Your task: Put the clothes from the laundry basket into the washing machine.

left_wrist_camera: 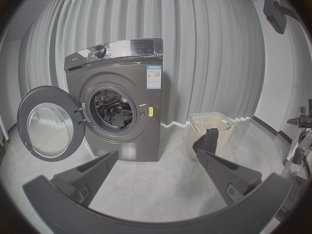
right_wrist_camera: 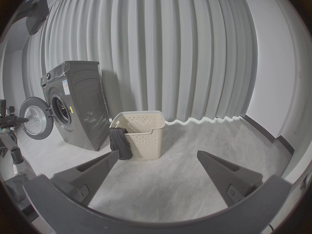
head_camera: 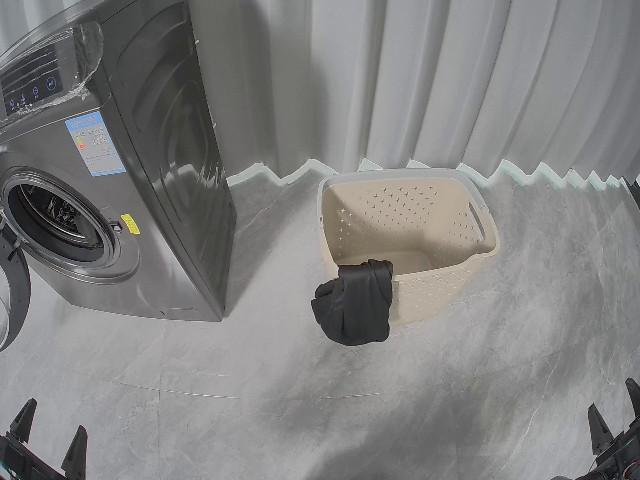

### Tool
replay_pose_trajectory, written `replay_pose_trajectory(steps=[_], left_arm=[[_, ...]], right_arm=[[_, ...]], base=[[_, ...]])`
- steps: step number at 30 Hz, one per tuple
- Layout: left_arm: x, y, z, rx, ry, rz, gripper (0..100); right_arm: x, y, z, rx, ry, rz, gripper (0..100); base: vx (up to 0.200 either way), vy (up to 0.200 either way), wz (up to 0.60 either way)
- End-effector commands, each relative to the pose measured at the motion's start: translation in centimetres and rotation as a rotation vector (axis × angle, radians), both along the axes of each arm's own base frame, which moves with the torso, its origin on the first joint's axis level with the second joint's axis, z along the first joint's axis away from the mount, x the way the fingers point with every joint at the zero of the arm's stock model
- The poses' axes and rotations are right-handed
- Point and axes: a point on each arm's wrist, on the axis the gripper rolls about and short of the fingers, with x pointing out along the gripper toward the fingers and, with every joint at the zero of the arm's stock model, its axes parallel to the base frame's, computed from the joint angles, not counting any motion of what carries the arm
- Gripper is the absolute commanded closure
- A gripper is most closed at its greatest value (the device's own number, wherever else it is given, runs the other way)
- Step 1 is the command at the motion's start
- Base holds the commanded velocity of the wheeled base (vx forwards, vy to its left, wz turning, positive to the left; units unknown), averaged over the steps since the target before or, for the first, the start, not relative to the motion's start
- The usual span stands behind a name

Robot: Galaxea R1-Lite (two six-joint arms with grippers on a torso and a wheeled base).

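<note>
A cream laundry basket (head_camera: 427, 301) stands on the floor right of the grey washing machine (head_camera: 160, 168). One dark garment (head_camera: 355, 301) hangs over the basket's near-left rim, drooping outside. The machine's round door (left_wrist_camera: 48, 124) is swung open, and dark clothes (left_wrist_camera: 118, 116) lie in the drum. My left gripper (head_camera: 50, 435) is low at the near left, open and empty, well short of the machine. My right gripper (head_camera: 617, 411) is low at the near right, open and empty, far from the basket (right_wrist_camera: 143, 137) and the hanging garment (right_wrist_camera: 119, 143).
White pleated curtains (head_camera: 433, 68) close off the back. Bare grey floor (head_camera: 300, 395) lies between me and both the basket and the machine. A dark skirting edge (right_wrist_camera: 266, 132) runs along the wall on the right.
</note>
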Motion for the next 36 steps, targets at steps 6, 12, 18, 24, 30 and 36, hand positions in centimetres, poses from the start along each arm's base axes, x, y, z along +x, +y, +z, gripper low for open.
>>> replay_pose_trajectory(steps=[6,12,18,24,30,36], left_arm=[[0.0,0.0,-0.49,0.003,0.001,-0.001,0],[0.0,0.0,-0.47,0.009,-0.001,0.0,0],[0.0,0.0,-0.49,0.009,0.001,0.0,0],[0.0,0.0,-0.49,0.003,0.001,-0.001,0],[0.0,0.0,-0.49,0.004,0.001,-0.001,0],[0.0,0.0,-0.49,0.009,0.001,0.0,0]], right_arm=[[-0.03,0.0,-0.4,0.0,-0.003,0.001,0],[-0.03,0.0,-0.4,0.0,-0.003,0.001,0],[-0.03,0.0,-0.4,0.0,-0.003,0.001,0],[-0.03,-0.01,-0.4,0.003,-0.003,-0.008,0],[-0.03,-0.01,-0.4,0.003,-0.003,-0.01,0],[-0.03,0.0,-0.38,0.003,-0.005,-0.004,0]], base=[[0.0,0.0,0.0],[0.0,0.0,0.0],[0.1,0.0,0.0],[0.1,0.0,0.0],[0.0,0.0,0.0],[0.0,0.0,0.0]])
